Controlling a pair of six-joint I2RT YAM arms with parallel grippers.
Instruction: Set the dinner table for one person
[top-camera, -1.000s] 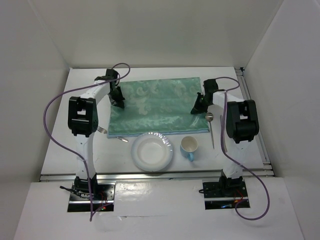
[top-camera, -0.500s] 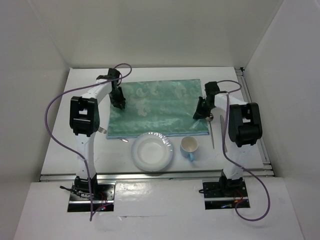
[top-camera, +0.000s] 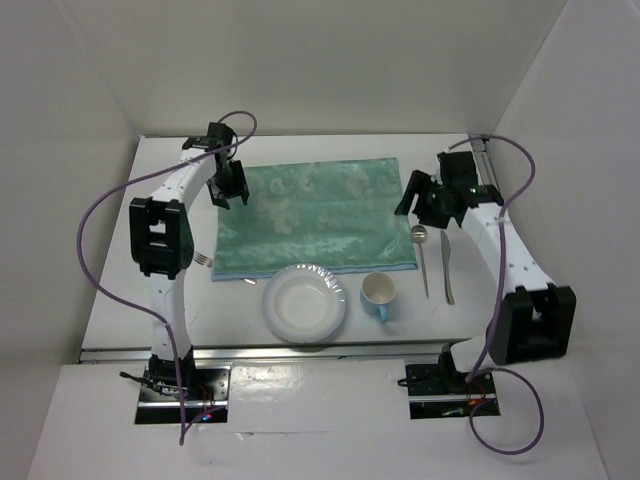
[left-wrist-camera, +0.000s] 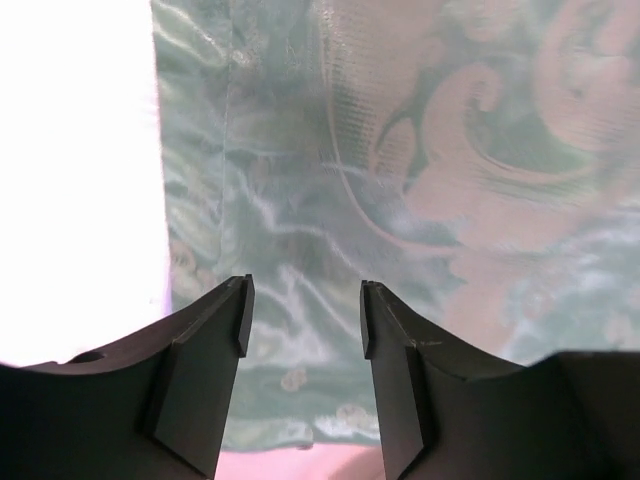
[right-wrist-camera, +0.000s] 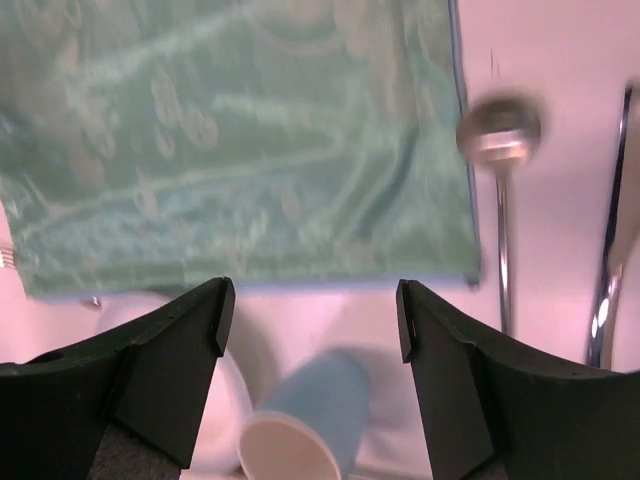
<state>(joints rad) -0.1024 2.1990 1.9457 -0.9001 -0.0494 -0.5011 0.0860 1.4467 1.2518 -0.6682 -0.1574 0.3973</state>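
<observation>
Bench: the dinner table (top-camera: 170, 320) is carrying everything, its metal rail running down the right edge.
Mat: the green-teal cloth mat (top-camera: 315, 215) is lying flat across the middle, towards the far edge; I judge it is spread to mark the one place setting.
Left end effector: my left end effector (top-camera: 228, 190) is hovering over the mat's far-left corner, jaws standing apart with nothing between them; my wrist view is showing only patterned cloth below the gap.
Right end effector: my right end effector (top-camera: 425, 198) is hanging just off the mat's right edge, jaws wide and holding nothing.
Plate: the white plate (top-camera: 304, 304) is sitting at the mat's near edge, overlapping it slightly, not yet centred on the cloth.
Cup: the blue cup (top-camera: 379, 294) is standing just beside the plate, on bare bench.
Cutlery: the spoon (top-camera: 423, 255) and knife (top-camera: 447, 268) are lying side by side near the right edge, parallel to it; a fork (top-camera: 205, 260) is partly hidden under the mat.
Next, as I judge: the cup is needing to be grasped.
</observation>
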